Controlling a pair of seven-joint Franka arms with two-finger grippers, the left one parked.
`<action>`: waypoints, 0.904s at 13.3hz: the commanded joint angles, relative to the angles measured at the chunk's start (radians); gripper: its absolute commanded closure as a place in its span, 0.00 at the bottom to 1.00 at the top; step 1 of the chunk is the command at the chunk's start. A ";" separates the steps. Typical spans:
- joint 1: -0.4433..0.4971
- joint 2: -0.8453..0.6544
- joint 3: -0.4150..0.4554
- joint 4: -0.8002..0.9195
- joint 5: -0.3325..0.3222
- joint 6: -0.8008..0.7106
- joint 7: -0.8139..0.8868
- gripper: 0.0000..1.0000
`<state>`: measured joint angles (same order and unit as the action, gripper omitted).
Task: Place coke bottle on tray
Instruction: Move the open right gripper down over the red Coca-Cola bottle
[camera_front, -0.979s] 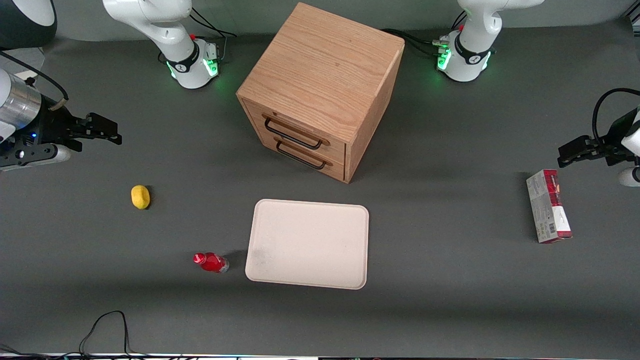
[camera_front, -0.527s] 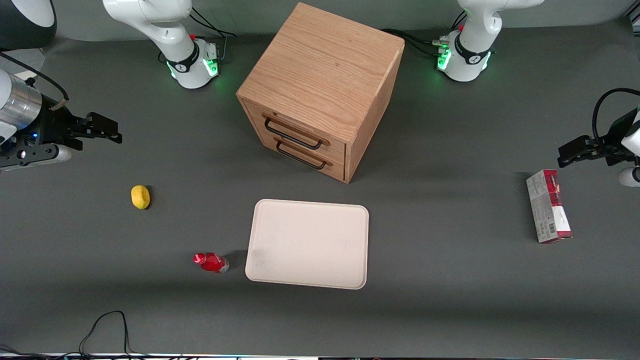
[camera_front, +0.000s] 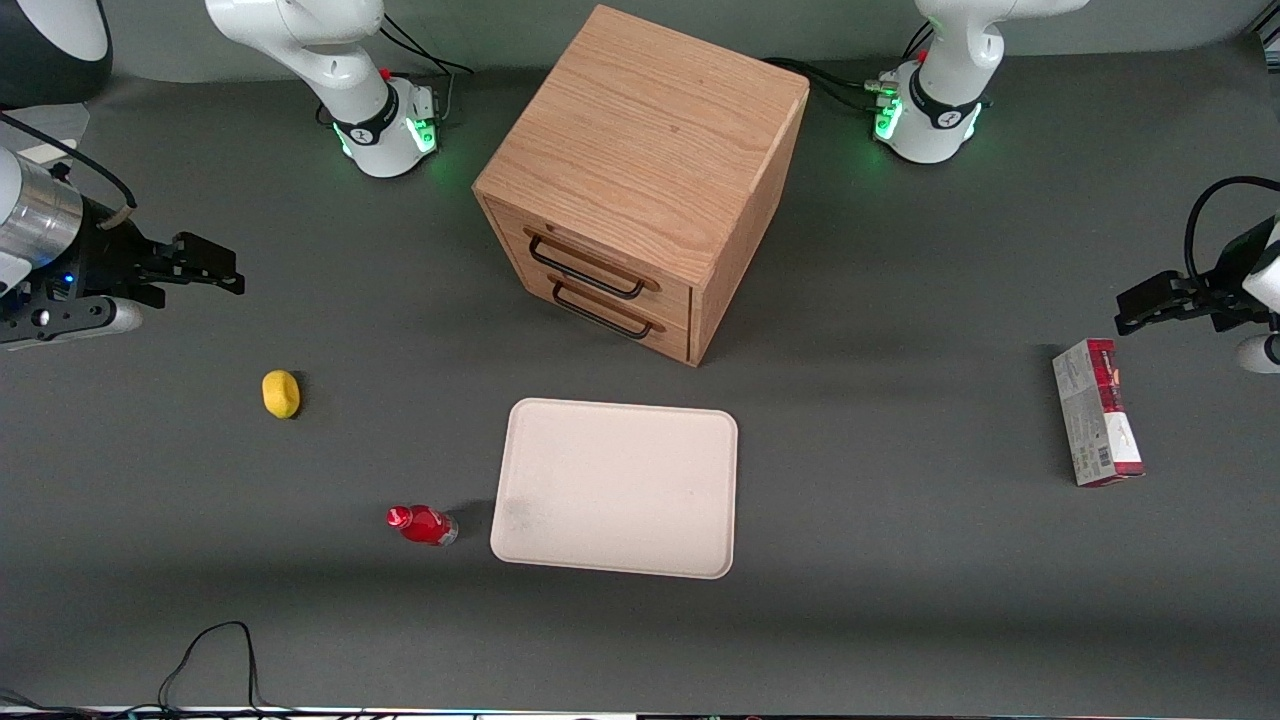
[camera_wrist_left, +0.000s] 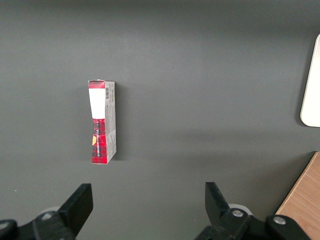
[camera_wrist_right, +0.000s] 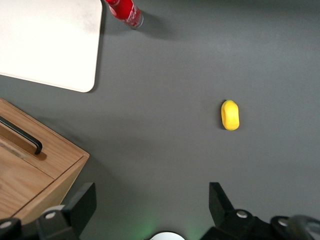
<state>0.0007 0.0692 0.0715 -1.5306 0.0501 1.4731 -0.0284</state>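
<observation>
Gripper: fingers spread, empty, at the working arm's end of the table. Lemon-like object: nearer the camera. Coke bottle: on the table, just beside the tray. Step: approach; next, reach and descend over the bottle.

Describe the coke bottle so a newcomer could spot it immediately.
Find the cream tray in front of the wooden cabinet. Beside its nearer corner, toward the working arm's end, lies the coke bottle, far from the open gripper. It is red with a red cap; the lemon is yellow.
</observation>
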 joint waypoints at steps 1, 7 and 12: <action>0.056 0.237 0.030 0.282 0.004 -0.104 0.128 0.00; 0.200 0.635 0.028 0.698 -0.047 -0.027 0.298 0.00; 0.199 0.725 0.017 0.696 -0.053 0.157 0.298 0.00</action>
<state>0.1917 0.7378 0.0920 -0.8885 0.0139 1.5849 0.2479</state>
